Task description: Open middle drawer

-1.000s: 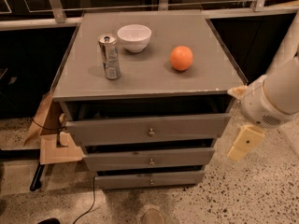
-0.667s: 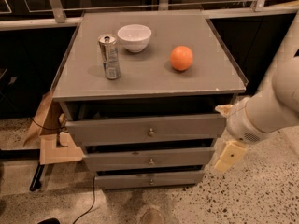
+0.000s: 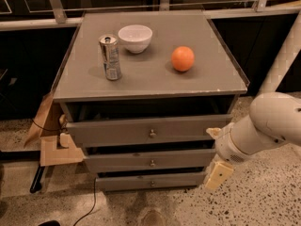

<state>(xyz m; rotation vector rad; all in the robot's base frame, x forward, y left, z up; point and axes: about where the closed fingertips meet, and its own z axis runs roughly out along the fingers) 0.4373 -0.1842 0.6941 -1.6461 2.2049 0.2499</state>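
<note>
The grey cabinet has three drawers stacked in its front. The middle drawer (image 3: 117, 161) has a flat grey front and a small round brass knob (image 3: 152, 163) at its centre. It sits between the taller top drawer (image 3: 113, 132) and the slim bottom drawer (image 3: 122, 181). My gripper (image 3: 215, 153) is at the right end of the drawer fronts, well right of the knob. Its cream fingers (image 3: 218, 174) are spread apart, one high and one low, and hold nothing. The white arm (image 3: 270, 121) comes in from the right.
On the cabinet top (image 3: 202, 86) stand a silver can (image 3: 110, 57), a white bowl (image 3: 135, 37) and an orange (image 3: 182, 59). Cardboard pieces (image 3: 56, 147) and a black cable (image 3: 91, 199) lie on the speckled floor at the left. A railing runs behind.
My arm and gripper have moved left and down, from beside the cabinet's right corner to the right end of the drawer fronts. The drawers have not moved.
</note>
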